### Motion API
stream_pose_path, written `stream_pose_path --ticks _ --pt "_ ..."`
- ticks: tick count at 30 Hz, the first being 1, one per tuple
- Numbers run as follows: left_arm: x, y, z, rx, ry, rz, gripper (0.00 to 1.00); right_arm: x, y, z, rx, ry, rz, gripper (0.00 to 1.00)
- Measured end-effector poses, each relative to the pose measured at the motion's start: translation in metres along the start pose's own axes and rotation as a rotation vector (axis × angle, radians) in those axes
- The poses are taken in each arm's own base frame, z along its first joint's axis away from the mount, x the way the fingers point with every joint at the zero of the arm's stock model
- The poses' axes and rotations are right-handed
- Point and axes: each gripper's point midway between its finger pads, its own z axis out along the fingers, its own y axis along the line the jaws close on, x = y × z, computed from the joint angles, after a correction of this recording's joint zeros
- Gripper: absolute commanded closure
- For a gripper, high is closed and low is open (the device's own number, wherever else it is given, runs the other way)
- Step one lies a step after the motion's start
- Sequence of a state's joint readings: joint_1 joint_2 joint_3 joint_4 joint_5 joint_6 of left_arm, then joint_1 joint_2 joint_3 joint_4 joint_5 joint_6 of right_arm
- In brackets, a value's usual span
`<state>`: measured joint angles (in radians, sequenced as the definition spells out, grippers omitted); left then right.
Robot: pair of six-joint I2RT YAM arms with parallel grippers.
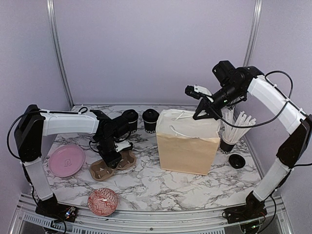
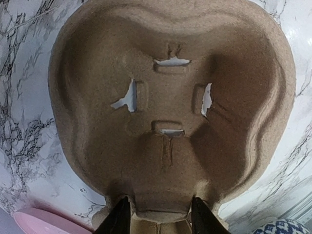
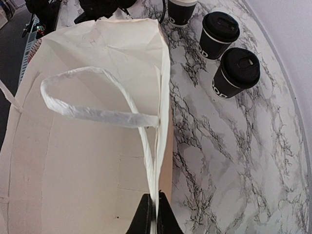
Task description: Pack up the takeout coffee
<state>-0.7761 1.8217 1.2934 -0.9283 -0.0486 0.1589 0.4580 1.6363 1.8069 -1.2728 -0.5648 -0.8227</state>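
Right gripper (image 3: 154,217) pinching bag (image 3: 87,161) rim; left gripper (image 2: 161,219) closing on carrier (image 2: 170,97) edge.

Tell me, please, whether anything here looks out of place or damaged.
Nothing is spilled, and both lidded cups stand upright. The paper bag looks untidy: one end wall is creased and folds inward, and a handle flops across the opening while the right gripper pinches the rim.

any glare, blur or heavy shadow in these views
Top view: soft even light, sharp, hardly any shadow. Left wrist: carrier fills the frame, its right side in deep shadow, marble glaring at top right. Right wrist: bag interior nearly washed out, cups crisp.
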Motion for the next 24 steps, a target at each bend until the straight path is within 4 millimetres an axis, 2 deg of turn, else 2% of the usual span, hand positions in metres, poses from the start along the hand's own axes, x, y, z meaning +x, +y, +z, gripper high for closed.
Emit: stream_pose_path --ticks 4,15,19,24 --pt "0.000 -0.003 0.001 0.015 0.001 0.007 0.67 0.001 0.000 0.001 -0.003 0.003 0.003 0.96" --pt "-0.002 -0.004 -0.005 0.021 -0.017 -0.008 0.71 0.003 0.001 0.003 -0.007 0.007 0.011 0.96" --pt "-0.014 -0.001 -0.034 0.011 -0.114 -0.030 0.71 0.003 0.001 0.003 -0.007 0.007 0.011 0.96" --pt "-0.032 0.005 -0.114 -0.007 -0.348 -0.062 0.71 0.003 0.002 0.003 -0.011 0.004 0.010 0.96"
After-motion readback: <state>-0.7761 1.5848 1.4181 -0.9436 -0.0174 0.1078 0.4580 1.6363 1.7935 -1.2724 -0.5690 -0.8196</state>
